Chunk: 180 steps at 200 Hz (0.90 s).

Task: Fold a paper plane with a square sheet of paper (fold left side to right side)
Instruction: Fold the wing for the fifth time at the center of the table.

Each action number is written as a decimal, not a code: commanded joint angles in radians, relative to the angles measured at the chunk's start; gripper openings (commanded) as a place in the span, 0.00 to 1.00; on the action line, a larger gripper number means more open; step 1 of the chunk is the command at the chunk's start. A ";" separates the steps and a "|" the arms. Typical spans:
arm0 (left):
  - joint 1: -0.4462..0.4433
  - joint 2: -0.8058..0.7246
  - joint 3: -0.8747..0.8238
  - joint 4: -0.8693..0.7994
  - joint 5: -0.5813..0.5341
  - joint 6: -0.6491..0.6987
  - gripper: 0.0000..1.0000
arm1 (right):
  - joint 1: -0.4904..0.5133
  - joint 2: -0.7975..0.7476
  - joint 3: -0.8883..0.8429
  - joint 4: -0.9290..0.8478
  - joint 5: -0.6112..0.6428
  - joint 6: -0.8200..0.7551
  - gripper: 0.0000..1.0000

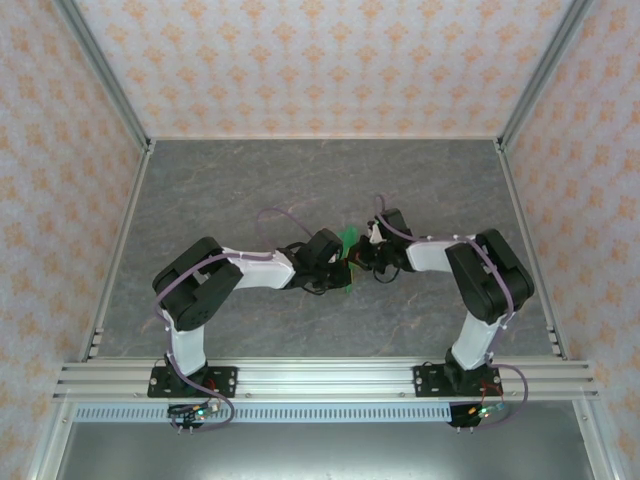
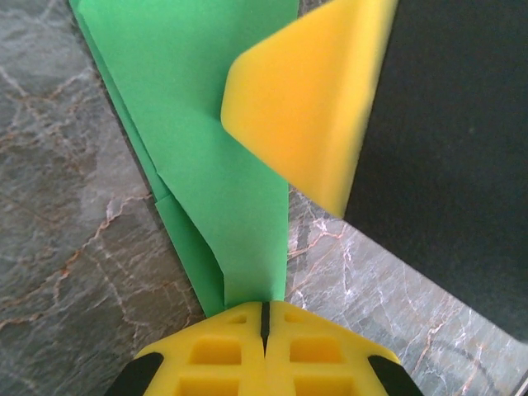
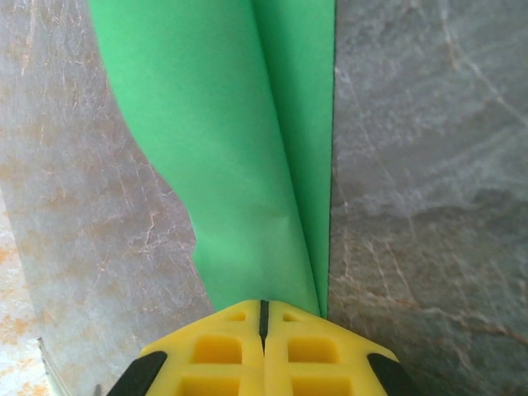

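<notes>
While both claws pinch it, the paper (image 2: pixel 206 124) sits between them over the middle of the tabletop (image 2: pixel 66 206); I cannot tell whether it is lifted or touching. The left claw (image 2: pixel 264 320) is closed tight on one narrow end of the green sheet. The right claw (image 3: pixel 264 318) is closed the same way on another part, and one of its yellow pads (image 2: pixel 301 107) sits over the paper's right edge in the left wrist view.

Several layers show: an overlapped flap along the left edge, and a long crease running away from the right claw with one side curving loosely. I judge the work to be at the lengthwise fold, left half over right, with the shape already narrow and tapered but not pressed flat.

The next move calls for one claw to anchor the crease while the other carries its side across with the edges matched. The fold then needs pressing against the tabletop. Thin paper like this could buckle or tear if the claws pull apart.
</notes>
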State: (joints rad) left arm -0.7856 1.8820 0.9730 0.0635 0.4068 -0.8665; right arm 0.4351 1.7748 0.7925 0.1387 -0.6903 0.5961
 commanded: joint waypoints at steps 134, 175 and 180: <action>-0.012 0.078 -0.040 -0.192 -0.049 -0.003 0.00 | -0.088 0.156 0.217 -0.103 0.068 -0.155 0.01; -0.012 0.077 -0.040 -0.194 -0.049 -0.002 0.00 | -0.106 0.183 0.279 -0.136 0.069 -0.172 0.01; -0.012 0.077 -0.040 -0.194 -0.049 -0.003 0.00 | -0.107 0.186 0.289 -0.140 0.069 -0.175 0.01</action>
State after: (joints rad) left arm -0.7856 1.8862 0.9768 0.0677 0.3946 -0.8669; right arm 0.3721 1.9148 1.0183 -0.0307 -0.7506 0.4618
